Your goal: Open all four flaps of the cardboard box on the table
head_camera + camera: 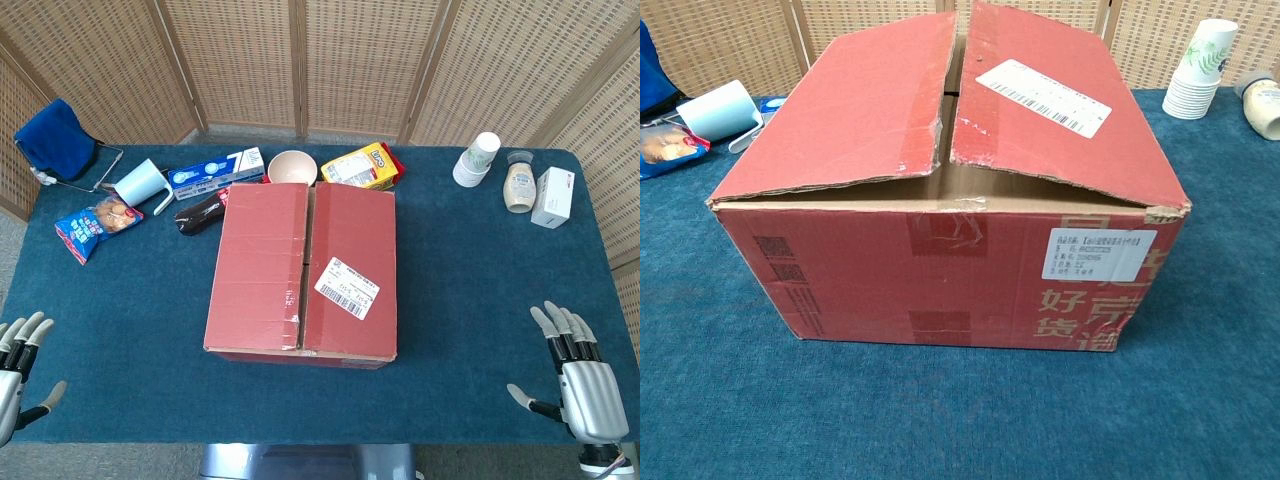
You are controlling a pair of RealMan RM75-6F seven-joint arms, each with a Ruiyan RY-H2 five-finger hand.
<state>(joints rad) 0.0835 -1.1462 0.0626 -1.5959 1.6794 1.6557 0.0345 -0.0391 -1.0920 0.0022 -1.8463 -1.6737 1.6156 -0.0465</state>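
Left hand (18,370) and right hand (580,380) hovering empty, fingers spread, at near table corners.
Red cardboard box (302,270) mid-table (480,300), well apart from both; top flaps (940,100) down, slightly lifted along centre seam. Behind it: bowl (292,166), snack box (362,165), paper cups (476,160).

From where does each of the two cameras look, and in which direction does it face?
Head view: high above the near table edge, looking down at the closed cardboard box; left hand and right hand show, open.
Chest view: low, facing the box's front wall; no hands show.
Both share the box, paper cups and the white mug.
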